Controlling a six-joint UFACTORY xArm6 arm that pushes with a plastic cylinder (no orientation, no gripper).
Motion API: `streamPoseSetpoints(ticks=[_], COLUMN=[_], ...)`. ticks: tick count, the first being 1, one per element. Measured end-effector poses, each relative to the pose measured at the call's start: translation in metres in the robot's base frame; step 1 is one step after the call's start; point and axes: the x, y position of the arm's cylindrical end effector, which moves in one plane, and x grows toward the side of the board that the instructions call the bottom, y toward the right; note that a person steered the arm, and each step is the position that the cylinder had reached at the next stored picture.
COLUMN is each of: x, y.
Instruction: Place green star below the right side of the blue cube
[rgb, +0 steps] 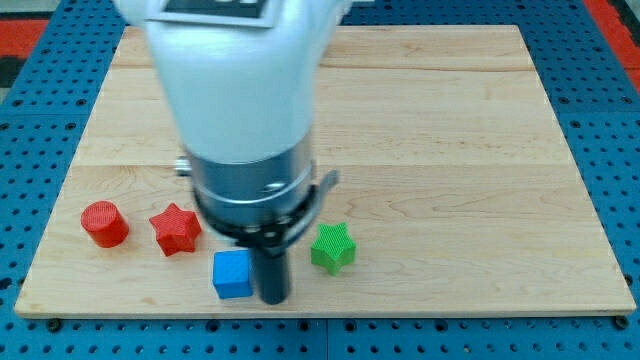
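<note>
The green star (332, 247) lies near the board's bottom edge, right of centre-left. The blue cube (232, 273) sits lower and to the view's left of it. My tip (273, 298) stands between them, close against the cube's right side and a short way left of and below the star. The arm's white and grey body (250, 130) hangs over the board above the tip and hides the wood behind it.
A red star (176, 229) and a red cylinder (104, 223) lie to the view's left of the blue cube. The wooden board (450, 150) rests on a blue perforated table; its bottom edge runs just below the cube and tip.
</note>
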Motion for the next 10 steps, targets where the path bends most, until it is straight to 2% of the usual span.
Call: streamPoseSetpoints(ticks=[1,2,3,4,5,6,7,8,10], x=[-0.02,-0.024,-0.032,-0.084,-0.097,-0.082,-0.041,-0.053,-0.052], y=[-0.083,-0.092,0.006,0.03,0.079,0.171,0.183,0.166,0.077])
